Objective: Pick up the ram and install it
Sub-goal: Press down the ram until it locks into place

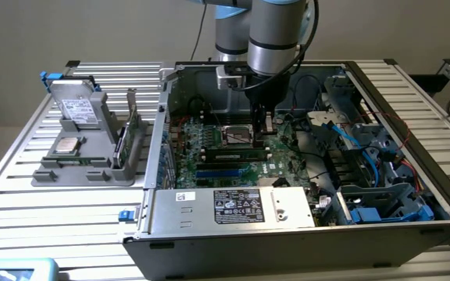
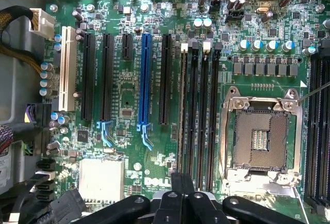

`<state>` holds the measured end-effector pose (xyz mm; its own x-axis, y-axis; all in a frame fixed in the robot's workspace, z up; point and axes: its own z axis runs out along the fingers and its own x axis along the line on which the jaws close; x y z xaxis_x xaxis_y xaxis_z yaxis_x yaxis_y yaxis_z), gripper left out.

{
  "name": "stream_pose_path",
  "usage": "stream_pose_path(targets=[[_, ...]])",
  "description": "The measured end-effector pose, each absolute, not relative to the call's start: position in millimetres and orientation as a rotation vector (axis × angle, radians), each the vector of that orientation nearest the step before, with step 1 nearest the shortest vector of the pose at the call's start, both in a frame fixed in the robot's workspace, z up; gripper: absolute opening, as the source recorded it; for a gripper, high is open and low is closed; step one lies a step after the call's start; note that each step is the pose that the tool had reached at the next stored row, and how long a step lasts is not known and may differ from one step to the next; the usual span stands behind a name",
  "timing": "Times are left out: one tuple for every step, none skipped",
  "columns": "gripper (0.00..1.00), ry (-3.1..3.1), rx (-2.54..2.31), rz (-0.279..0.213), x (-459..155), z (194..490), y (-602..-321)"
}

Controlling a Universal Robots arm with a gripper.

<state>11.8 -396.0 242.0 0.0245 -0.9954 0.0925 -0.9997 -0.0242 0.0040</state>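
- Hovering inside the open computer case point(image 1: 287, 252), the gripper point(image 1: 266, 129) is pointing tip-down over the green motherboard point(image 1: 186, 170). In the exterior view it is hanging just at three o'clock of the bare processor socket point(image 1: 237, 137).
- Its jaws are sitting pressed together and are pinching nothing.
- The ram point(image 1: 237, 156) is standing in a memory slot, running across the board at six o'clock of the socket. It is lying between the socket and the blue slot point(image 1: 223, 173).
- The ram is sitting apart from the gripper, at about seven o'clock of the tips.
- A silver box with a black label point(image 1: 237, 206) is resting at six o'clock of the ram, along the near wall of the case.
- A grey tray point(image 1: 77, 170) is sitting on the slatted bench point(image 1: 21, 193) at nine o'clock of the case. It is carrying a hard drive point(image 1: 77, 111), a processor chip point(image 1: 68, 144) and an upright green card point(image 1: 133, 132).
- In the wrist view, long black memory slots point(image 2: 201, 115) are running side by side next to the socket.
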Motion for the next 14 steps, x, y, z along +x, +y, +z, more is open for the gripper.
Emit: stream_pose_path(targets=[[0.11, -2.146, 2.199, 0.097, 11.8, 241.7, -395.9], [0.11, -2.146, 2.199, 0.098, 11.8, 241.5, -395.9], [0.11, -2.145, 2.198, 0.099, 11.8, 241.5, -395.9], [0.11, -2.145, 2.198, 0.1, 11.9, 241.3, -395.9], [0.11, -2.144, 2.197, 0.101, 11.9, 241.0, -395.9], [0.11, -2.144, 2.195, 0.104, 11.9, 240.8, -395.9], [0.11, -2.143, 2.193, 0.108, 11.8, 240.4, -395.9], [0.11, -2.142, 2.191, 0.11, 11.8, 240.1, -395.9], [0.11, -2.142, 2.189, 0.113, 11.8, 239.8, -395.9], [0.11, -2.144, 2.187, 0.115, 11.8, 239.3, -395.9], [0.11, -2.146, 2.186, 0.116, 11.8, 238.9, -395.9], [0.11, -2.149, 2.184, 0.118, 11.8, 238.4, -395.9], [0.11, -2.152, 2.183, 0.12, 11.8, 237.8, -395.8], [0.11, -2.155, 2.181, 0.122, 11.8, 237.2, -395.7]])
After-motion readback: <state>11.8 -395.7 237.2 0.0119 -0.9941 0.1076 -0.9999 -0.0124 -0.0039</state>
